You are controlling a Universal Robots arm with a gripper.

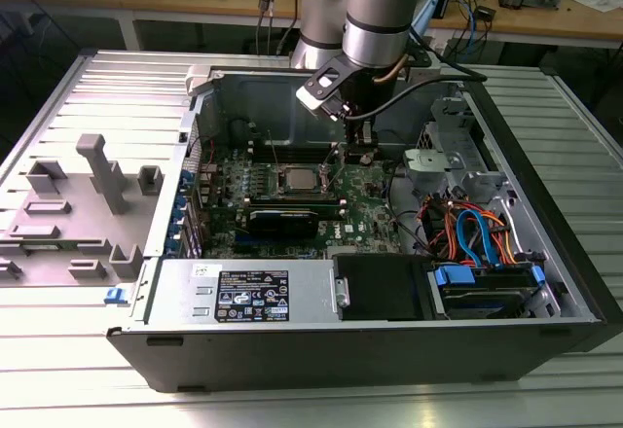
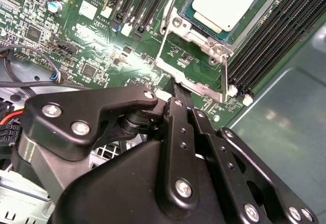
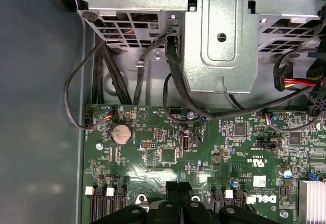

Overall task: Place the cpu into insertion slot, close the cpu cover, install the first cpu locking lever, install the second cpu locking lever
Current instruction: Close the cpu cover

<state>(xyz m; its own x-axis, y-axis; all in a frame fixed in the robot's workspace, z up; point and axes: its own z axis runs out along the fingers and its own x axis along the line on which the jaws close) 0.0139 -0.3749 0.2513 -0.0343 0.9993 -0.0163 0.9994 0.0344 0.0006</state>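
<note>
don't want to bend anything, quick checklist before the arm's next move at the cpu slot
1. cpu lying flat in slot: ok
2. cover down around cpu: no, raised
3. lever along the slot's side latched: cannot tell
4. pincer low beside the slot's corner, off the cpu: ok
5. cables away from the slot: ok

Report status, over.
Gripper shut, tip at raised cpu cover edge. Cpu seated in insertion slot. No obstruction seen.
</note>
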